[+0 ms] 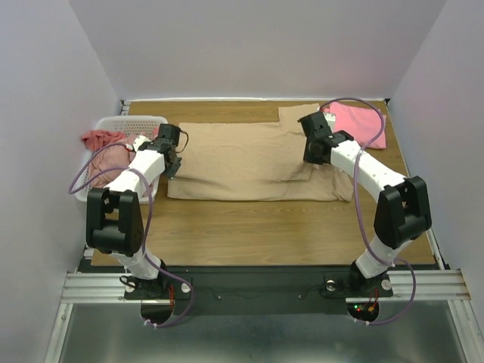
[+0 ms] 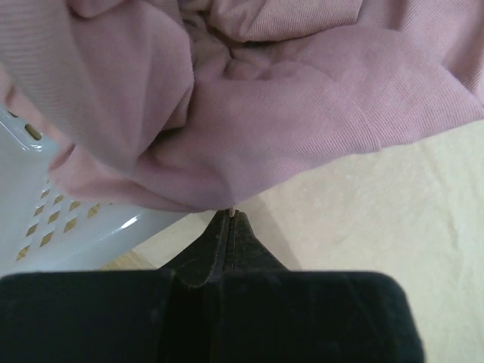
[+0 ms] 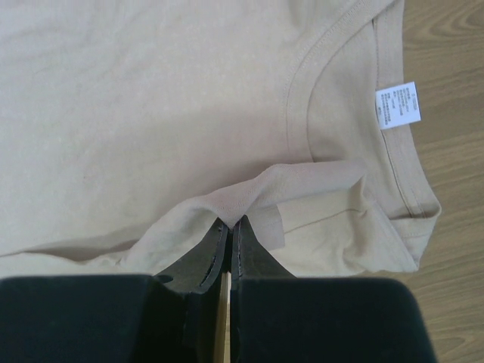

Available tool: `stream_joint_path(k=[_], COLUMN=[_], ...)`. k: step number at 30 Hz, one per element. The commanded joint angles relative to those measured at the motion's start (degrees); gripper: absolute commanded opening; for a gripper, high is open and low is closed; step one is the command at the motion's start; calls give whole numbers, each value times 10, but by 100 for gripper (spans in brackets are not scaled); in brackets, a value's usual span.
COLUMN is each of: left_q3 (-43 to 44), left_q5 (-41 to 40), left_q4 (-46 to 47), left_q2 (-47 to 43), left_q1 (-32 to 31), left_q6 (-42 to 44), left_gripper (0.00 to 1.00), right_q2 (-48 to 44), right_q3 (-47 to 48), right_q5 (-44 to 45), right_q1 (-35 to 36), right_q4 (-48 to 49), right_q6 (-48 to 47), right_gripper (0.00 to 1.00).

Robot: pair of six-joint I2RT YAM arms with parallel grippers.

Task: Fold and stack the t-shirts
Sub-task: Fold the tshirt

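The large tan t-shirt (image 1: 242,159) lies spread across the middle of the table, partly folded. My right gripper (image 1: 311,156) is shut on a raised fold of it near the collar (image 3: 231,221); the neckline and its white label (image 3: 398,106) show to the right. My left gripper (image 1: 172,165) is at the shirt's left edge, jaws shut with a sliver of tan cloth between the tips (image 2: 231,214). A bright pink t-shirt (image 1: 361,121) lies flat at the back right. A dusty-pink t-shirt (image 1: 113,160) and a salmon-red one (image 1: 98,138) lie in the basket.
The white mesh basket (image 1: 140,121) stands at the left edge; its wall (image 2: 45,212) and the dusty-pink shirt (image 2: 287,98) hang close above my left fingers. White walls enclose the table on three sides. Bare wood shows in front of the tan shirt.
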Motion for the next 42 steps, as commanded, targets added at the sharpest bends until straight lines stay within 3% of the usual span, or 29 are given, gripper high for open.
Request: stream_joint_path(k=[1,3,6,9,10,11,14,19,25,32,42], left_q3=[28,33,35,41,44,47,64,50,9,-8,-28], left_q5=[-27,-29,-30,-27,-27,-25,-18,1,28,21,20], left_q4=[-8,-9,-11,-11,-12,-13,-18,-8,25,32,37], left_q2=[18,21,24,21,20,17,7,-29,-60,-56,-39], left_q1=[4,4,4,4,4,4,3,-12,-54,-104,-120], left_q6=[-2,-3,-6,-2,0,3,19,38,55,55,61], left_gripper=[6,18,23,53,60,66,77,79,79,80,80], right_q2=[31,46,72,95,102,107,126,80,6,12,73], right_q3=[49,58,74,95,103,110,130,79,-32,-82,-49], right_q5=[0,1,-1,-2,-2,-3,-10,-57,-134,-200,-183], right_q1=[-9,-11,-14,-17,-19,-19,-20,-21,-20,-20,-20], right_q4=[29,29,29,30,30,30,29,30,44,106,128], right_q6=[-14,-16,-18,-17,-17,-17,-21,-5,23,33,34], right_gripper=[1,1,3,14,22,24,63,89,100,100,100])
